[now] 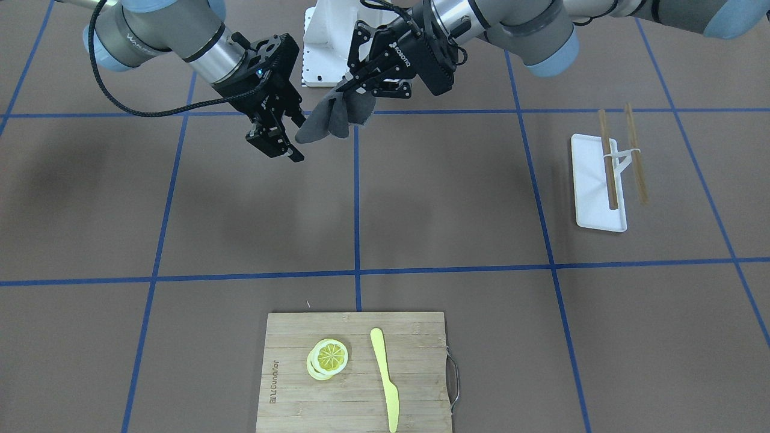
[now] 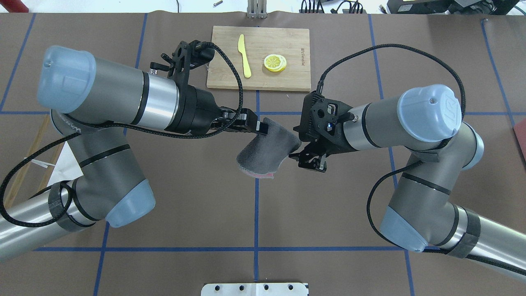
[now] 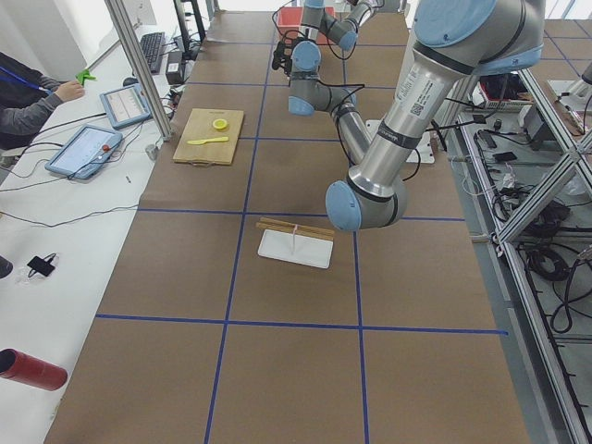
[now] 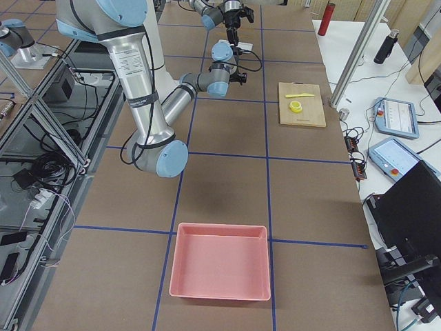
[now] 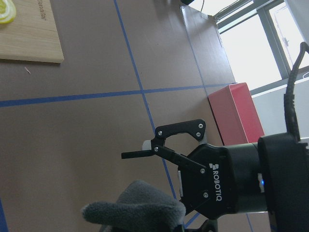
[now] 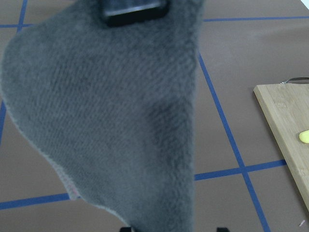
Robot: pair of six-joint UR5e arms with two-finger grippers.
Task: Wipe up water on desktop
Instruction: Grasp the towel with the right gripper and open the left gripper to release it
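The cloth (image 2: 265,150) hangs above the desktop (image 2: 185,193), on the robot's side of the board (image 2: 296,80). The left gripper (image 2: 259,126) pinches its top, and the right gripper (image 2: 309,161) hovers beside it, fingers spread. This looks like a hand-over: the right must clamp the cloth before the left lets go. No water shows.

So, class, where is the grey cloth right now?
In the overhead view the grey cloth hangs mid-table above the desktop, pinched by the left gripper, the right gripper open beside it.
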